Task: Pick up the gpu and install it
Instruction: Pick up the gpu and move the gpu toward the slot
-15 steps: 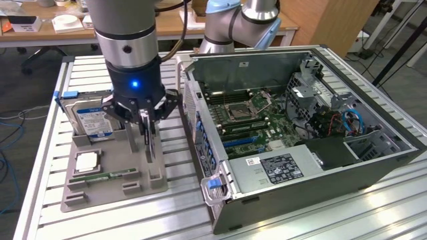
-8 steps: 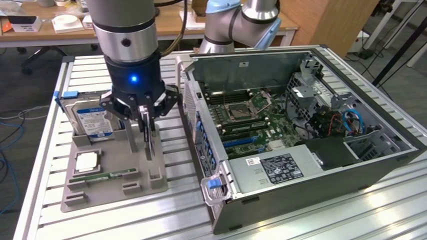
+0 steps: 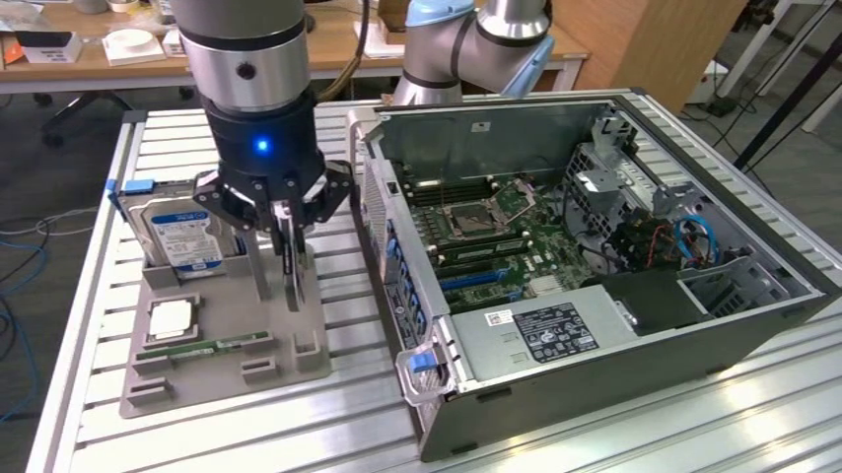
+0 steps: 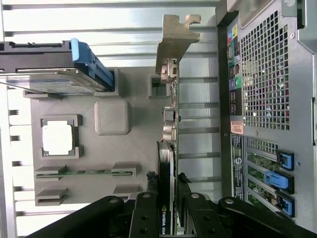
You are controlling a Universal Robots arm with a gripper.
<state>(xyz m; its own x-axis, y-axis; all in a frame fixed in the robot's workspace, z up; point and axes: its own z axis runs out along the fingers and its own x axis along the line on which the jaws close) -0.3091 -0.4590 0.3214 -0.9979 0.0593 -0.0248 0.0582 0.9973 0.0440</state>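
The gpu (image 4: pixel 168 124) is a thin black card held on edge above the grey holder tray (image 3: pixel 224 379). Its silver bracket (image 4: pixel 176 39) sits at the end away from my wrist. My gripper (image 4: pixel 167 198) comes straight down over the card, with one finger on each flat face, shut on it. In the exterior view my gripper (image 3: pixel 283 291) hangs over the tray's right-hand part, and the gpu (image 3: pixel 295 281) shows as a dark sliver between the fingers. The open computer case (image 3: pixel 593 246) lies beside the tray on the exterior view's right.
A silver hard drive (image 3: pixel 184 232) with a blue-white label stands in the tray's back left slot. A processor chip (image 3: pixel 172 317) and a green memory stick (image 3: pixel 204 345) lie nearer the front. The case's rear panel (image 4: pixel 267 99) with blue slot latches (image 4: pixel 280 178) faces the tray. A desk stands behind.
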